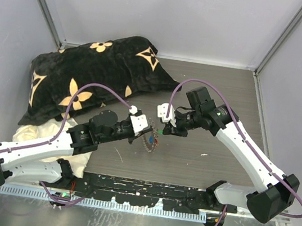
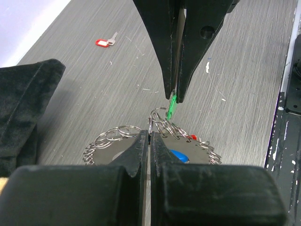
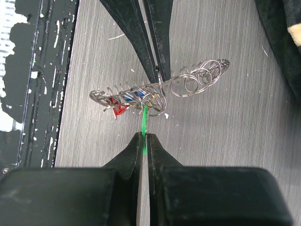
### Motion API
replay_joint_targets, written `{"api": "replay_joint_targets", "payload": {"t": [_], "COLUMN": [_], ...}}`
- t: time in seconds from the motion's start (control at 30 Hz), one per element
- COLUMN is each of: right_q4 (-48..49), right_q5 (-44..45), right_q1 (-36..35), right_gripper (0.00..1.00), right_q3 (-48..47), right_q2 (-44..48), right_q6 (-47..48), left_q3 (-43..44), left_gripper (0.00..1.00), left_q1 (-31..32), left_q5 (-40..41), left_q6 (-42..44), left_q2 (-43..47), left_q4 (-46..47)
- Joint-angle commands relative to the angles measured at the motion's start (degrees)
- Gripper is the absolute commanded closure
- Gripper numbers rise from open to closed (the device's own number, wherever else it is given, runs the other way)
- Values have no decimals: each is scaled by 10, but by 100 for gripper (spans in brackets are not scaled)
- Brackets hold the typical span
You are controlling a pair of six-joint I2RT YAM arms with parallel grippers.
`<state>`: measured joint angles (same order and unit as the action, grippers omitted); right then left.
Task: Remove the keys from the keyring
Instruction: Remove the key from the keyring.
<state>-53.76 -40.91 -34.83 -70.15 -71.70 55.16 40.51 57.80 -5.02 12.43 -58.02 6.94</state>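
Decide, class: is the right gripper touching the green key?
Touching. The right wrist view shows the green key edge-on, its lower end clamped inside the shut right gripper, with no gap on either side.

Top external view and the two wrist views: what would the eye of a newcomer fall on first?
In the middle, the left tool clamps the silvery wire-coil keyring, while the right tool pinches a small green-headed metal key at that coil. At far left lies a large black cushion with gold flower shapes. A small red-headed key lies loose, apart from them.
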Motion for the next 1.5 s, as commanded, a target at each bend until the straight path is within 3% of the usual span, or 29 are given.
{"api": "replay_joint_targets", "payload": {"t": [0.0, 0.33, 0.5, 0.8, 1.03, 1.23, 1.47], "right_q4": [-6, -31, -39, -93, -64, 0, 24], "right_q5": [-3, -61, -83, -144, -205, -243, -256], "right_q1": [-4, 10, 24, 69, 97, 96, 96], "right_gripper": [99, 88, 75, 64, 51, 53, 69], "right_q3": [0, -18, -24, -77, -128, -91, -60], "right_q2": [21, 23, 27, 28, 20, 4, 16], "right_q6": [-10, -6, -4, 11, -69, -125, -120], "left_q3": [-6, -29, -37, -49, -56, -70, -73], "left_gripper": [100, 100, 100, 100, 100, 100, 100], "left_q1": [-1, -1, -1, -1, 0, -1, -1], "left_q5": [1, -24, -30, -51, -72, -88, -94], "left_q6": [-8, -8, -13, -20, -24, -40, -50], "left_q2": [25, 19, 19, 25, 21, 20, 21], "left_q4": [114, 177, 205, 240, 274, 316, 333]}}
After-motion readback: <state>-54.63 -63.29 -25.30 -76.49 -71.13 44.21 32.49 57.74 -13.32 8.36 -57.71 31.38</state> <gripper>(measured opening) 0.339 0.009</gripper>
